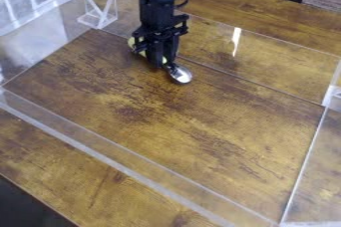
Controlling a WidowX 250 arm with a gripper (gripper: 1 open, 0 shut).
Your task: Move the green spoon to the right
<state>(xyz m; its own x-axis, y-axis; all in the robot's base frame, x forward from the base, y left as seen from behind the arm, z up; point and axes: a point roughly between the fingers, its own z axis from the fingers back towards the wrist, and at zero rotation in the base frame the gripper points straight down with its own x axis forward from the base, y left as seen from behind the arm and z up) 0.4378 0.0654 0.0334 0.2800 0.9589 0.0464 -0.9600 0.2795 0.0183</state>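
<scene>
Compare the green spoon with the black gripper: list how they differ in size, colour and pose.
Size: the green spoon is far smaller than the gripper.
Colour: the spoon has a yellow-green handle and a shiny silver bowl; the gripper is black all over.
Pose: the spoon lies low on the wooden table; the gripper points straight down over it.
Shared: both meet at the spoon's handle, where the gripper is shut.
</scene>
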